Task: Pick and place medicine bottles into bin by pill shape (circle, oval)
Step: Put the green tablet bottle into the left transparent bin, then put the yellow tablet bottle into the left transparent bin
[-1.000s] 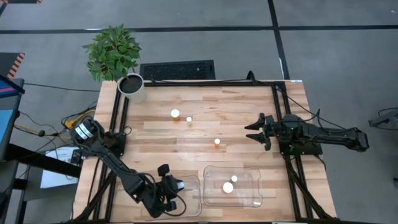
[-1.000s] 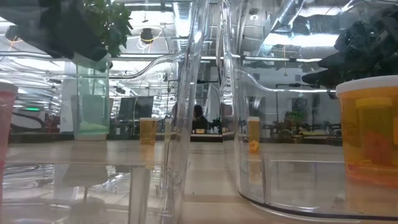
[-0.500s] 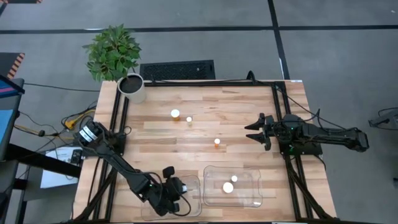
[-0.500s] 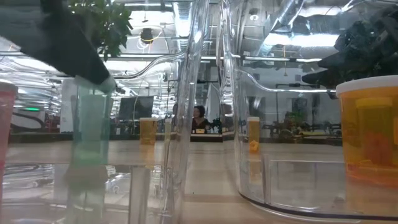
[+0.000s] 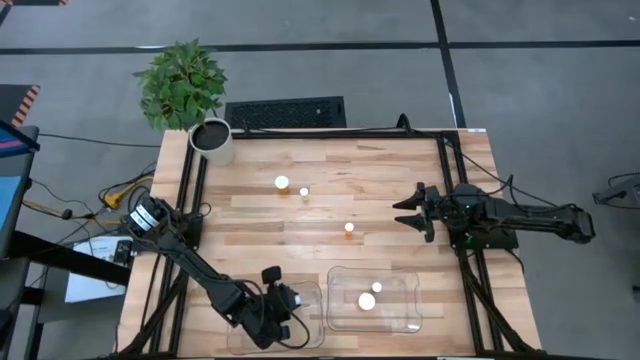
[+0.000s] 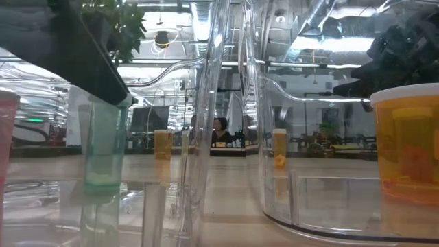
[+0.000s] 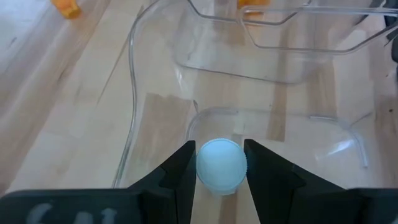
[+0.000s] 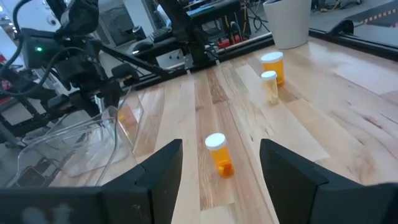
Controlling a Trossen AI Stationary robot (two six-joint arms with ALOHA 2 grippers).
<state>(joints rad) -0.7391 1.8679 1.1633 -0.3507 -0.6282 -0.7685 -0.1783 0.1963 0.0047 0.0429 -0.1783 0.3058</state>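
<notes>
Left tool [image 7: 221,163] grips greenish white-capped bottle [image 7: 221,165] inside clear bin [image 7: 158,106].

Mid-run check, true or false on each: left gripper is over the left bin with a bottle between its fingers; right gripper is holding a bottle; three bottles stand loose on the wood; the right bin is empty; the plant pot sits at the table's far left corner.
1. The left gripper is over the left bin with a white-capped bottle between its fingers. True.
2. The right gripper holds a bottle. False: its fingers are open and hold nothing.
3. Three bottles stand loose on the wood. True: a larger one, a small one, another.
4. The right bin is empty. False: two white caps show inside.
5. The plant pot sits at the far left corner. True.
</notes>
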